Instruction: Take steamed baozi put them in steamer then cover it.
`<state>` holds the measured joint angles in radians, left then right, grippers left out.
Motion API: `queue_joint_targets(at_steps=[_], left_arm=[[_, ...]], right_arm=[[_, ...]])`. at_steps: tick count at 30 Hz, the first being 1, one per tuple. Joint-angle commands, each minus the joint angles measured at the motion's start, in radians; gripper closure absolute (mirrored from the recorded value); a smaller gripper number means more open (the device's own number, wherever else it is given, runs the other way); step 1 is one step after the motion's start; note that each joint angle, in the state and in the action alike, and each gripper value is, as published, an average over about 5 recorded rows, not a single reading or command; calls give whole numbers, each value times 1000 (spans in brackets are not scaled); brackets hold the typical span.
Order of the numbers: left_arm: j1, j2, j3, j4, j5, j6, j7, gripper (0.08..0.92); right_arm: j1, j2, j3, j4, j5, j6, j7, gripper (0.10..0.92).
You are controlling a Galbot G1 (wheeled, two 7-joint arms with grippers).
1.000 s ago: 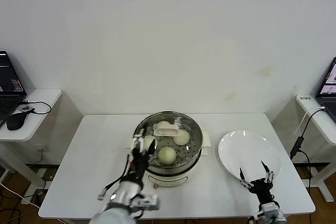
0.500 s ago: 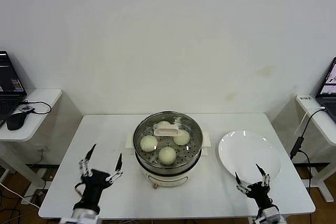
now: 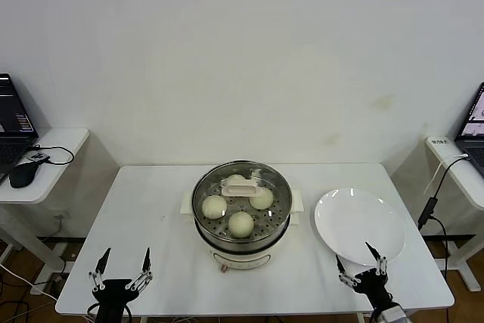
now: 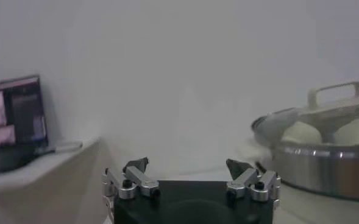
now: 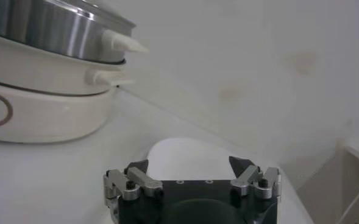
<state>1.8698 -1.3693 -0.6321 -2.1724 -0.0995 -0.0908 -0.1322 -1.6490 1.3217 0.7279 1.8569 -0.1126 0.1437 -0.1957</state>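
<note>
Head view
Steamer (image 3: 242, 221): set at the middle of the white tabletop (image 3: 151, 209), shiny steel pot on a cream-white base with side handles.
Cover (image 3: 242, 187): seated on the steamer's rim, its cream-white handle at the centre.
Steamed baozi (image 3: 240, 223): four buns are seen through the glass, lying on the perforated tray inside the steamer.
Plate (image 3: 359, 225): placed to the right of the steamer, apart from it.
Left pincer (image 3: 121, 274): held at the tabletop's near edge on the left, well apart from the steamer; fingers spread wide, nothing held or touched.
Right pincer (image 3: 361, 268): held at the near edge just before the plate; fingers spread wide, nothing gripped.
Side desks: a laptop (image 3: 11, 122) and a mouse (image 3: 23, 174) are seen on the desk at far left.

Left wrist view
Left pincer (image 4: 188, 167): jaws parted fully, with nothing between them.
Steamer (image 4: 325, 167): seen off to one side, cover (image 4: 331, 109) on top, buns showing beneath the glass.

Right wrist view
Right pincer (image 5: 191, 167): jaws parted fully, empty.
Plate (image 5: 188, 152): lying just beyond the fingertips.
Steamer (image 5: 45, 73): standing farther off, its side handle visible.
</note>
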Motion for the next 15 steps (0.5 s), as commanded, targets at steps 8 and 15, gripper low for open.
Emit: queue_joint_targets(at_steps=[8,15], left_arm=[[51,-8,-26,97,-100,-79,23,177],[46,-10,-15,102,-87,-86,29,177]], right_arm=[[-60,-27,-12,70,89,-57,-34,203],[-74,-21,-16,69,88,-57,-34,203]])
